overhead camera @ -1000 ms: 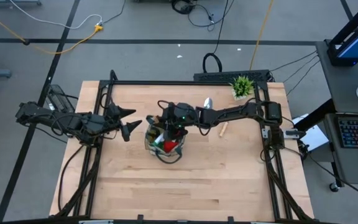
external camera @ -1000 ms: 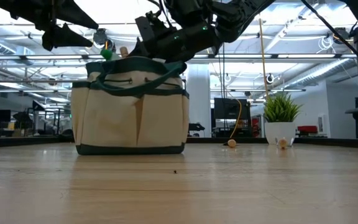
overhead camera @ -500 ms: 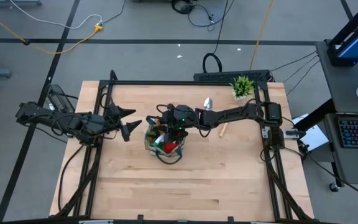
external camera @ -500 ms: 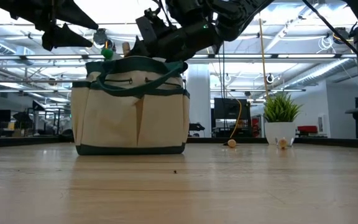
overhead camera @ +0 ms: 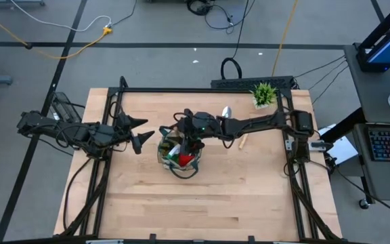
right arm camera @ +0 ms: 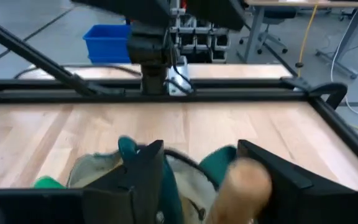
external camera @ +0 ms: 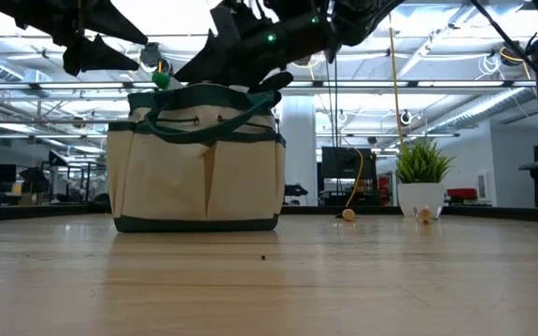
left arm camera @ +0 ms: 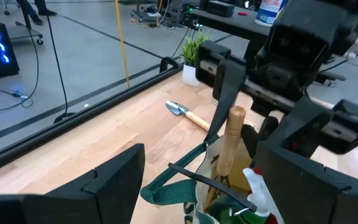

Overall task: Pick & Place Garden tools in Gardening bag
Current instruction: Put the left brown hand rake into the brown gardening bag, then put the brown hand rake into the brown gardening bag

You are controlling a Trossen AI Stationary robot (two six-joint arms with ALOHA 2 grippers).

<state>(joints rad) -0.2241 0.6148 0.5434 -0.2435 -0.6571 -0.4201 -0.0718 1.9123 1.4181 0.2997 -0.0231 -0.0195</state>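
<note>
Trowel (overhead camera: 233,127) right of gardening bag (overhead camera: 179,153)

A light wooden table (overhead camera: 202,196) carries a tan tote bag (overhead camera: 179,154) directly beneath the right gripper (overhead camera: 185,142), a trowel (overhead camera: 233,126) just behind its arm, and a potted plant (overhead camera: 263,93) at the far corner.

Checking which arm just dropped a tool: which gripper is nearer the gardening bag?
Right. The right gripper hangs directly over the gardening bag, open beside a wooden handle standing in it. The left gripper waits open off the bag's side.
</note>
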